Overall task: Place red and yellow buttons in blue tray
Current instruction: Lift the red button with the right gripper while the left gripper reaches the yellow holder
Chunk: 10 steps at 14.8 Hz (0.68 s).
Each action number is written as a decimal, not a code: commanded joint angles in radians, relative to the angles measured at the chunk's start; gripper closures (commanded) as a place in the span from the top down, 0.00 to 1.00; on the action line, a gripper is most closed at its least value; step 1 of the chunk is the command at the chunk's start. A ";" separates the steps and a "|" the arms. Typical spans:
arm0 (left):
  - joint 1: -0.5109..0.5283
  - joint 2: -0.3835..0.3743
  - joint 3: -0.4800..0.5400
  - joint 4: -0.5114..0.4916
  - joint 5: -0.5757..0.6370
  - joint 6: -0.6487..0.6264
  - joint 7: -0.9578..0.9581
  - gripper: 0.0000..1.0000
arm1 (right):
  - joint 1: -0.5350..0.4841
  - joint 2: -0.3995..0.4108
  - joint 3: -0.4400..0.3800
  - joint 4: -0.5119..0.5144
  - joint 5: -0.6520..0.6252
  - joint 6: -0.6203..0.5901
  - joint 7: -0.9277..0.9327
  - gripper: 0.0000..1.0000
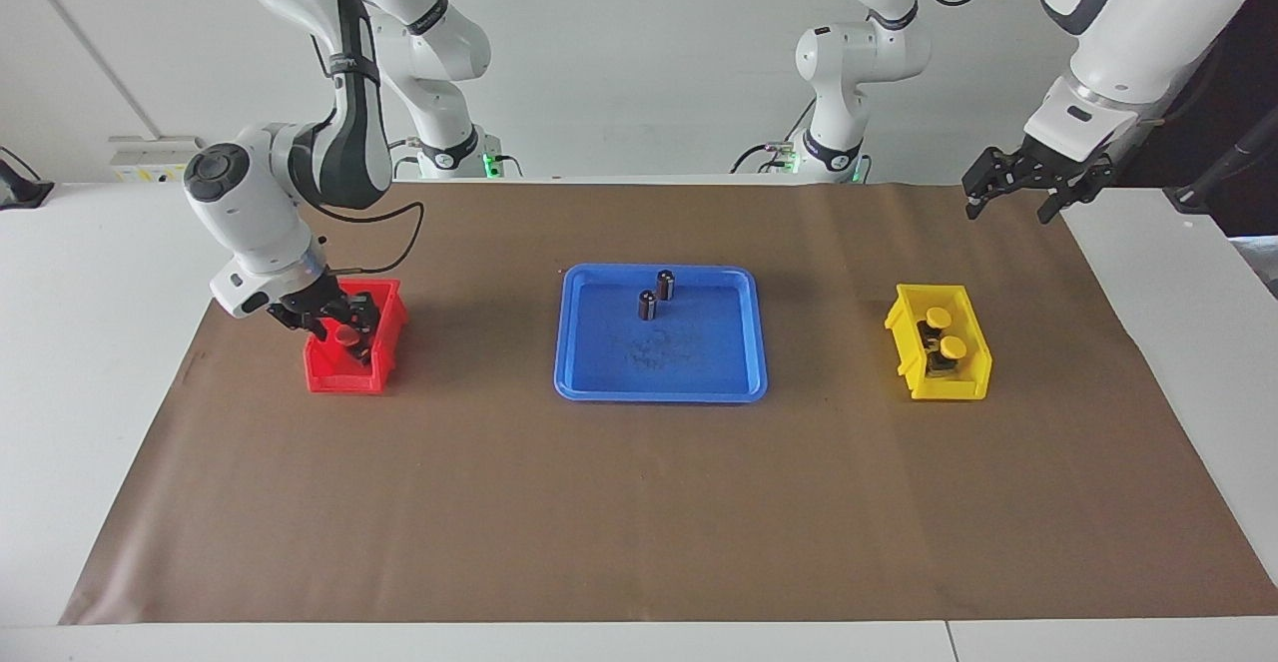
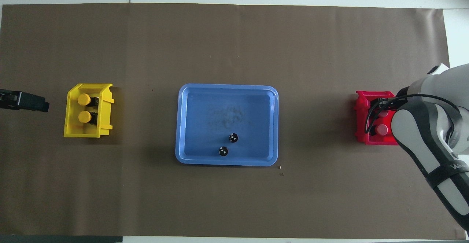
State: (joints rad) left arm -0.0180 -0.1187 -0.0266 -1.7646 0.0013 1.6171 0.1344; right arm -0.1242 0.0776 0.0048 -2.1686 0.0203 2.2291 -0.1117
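Two red buttons lie in the red bin (image 1: 344, 374) at the right arm's end of the table. One red cap (image 1: 347, 335) shows in the facing view and two red caps (image 2: 382, 128) show from overhead. My right gripper (image 1: 341, 327) is down inside the red bin at a red button, and it also shows from overhead (image 2: 381, 106). Two yellow buttons (image 1: 954, 347) (image 2: 84, 116) sit in the yellow bin (image 1: 960, 387) (image 2: 106, 107). My left gripper (image 1: 1013, 205) waits open and empty in the air, past the yellow bin at the left arm's end. The blue tray (image 1: 699, 367) (image 2: 205, 125) lies mid-table.
Two dark capless cylinders (image 1: 647, 305) (image 2: 233, 137) stand in the blue tray near its rim on the robots' side. Brown paper (image 1: 639, 502) covers the table. The right arm's forearm (image 2: 428, 144) covers part of the red bin from overhead.
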 commanded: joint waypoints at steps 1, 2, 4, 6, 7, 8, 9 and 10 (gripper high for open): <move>0.004 -0.035 -0.001 -0.050 0.023 0.037 -0.004 1.00 | -0.009 -0.021 0.006 -0.050 0.015 0.043 -0.003 0.66; 0.004 -0.039 -0.001 -0.055 0.023 0.044 -0.004 1.00 | -0.008 -0.021 0.006 -0.051 0.015 0.043 -0.003 0.66; 0.004 -0.041 -0.003 -0.065 0.023 0.049 -0.004 1.00 | -0.009 -0.024 0.006 -0.057 0.015 0.044 -0.012 0.64; 0.004 -0.045 -0.001 -0.067 0.023 0.050 -0.004 1.00 | -0.012 -0.027 0.006 -0.060 0.015 0.044 -0.037 0.53; 0.004 -0.045 -0.003 -0.067 0.023 0.049 -0.004 1.00 | -0.012 -0.027 0.004 -0.060 0.015 0.041 -0.040 0.45; 0.004 -0.045 -0.003 -0.067 0.023 0.050 -0.004 1.00 | -0.012 -0.027 0.004 -0.057 0.015 0.032 -0.040 0.37; 0.004 -0.045 -0.003 -0.067 0.023 0.050 -0.004 1.00 | -0.012 -0.025 0.004 -0.050 0.015 0.023 -0.040 0.31; 0.003 -0.045 -0.003 -0.067 0.023 0.050 -0.002 1.00 | -0.012 -0.024 0.004 -0.031 0.014 0.000 -0.040 0.27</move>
State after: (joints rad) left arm -0.0180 -0.1295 -0.0264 -1.7886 0.0014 1.6378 0.1344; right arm -0.1245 0.0744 0.0039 -2.2005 0.0202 2.2523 -0.1240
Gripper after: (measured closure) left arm 0.000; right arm 0.590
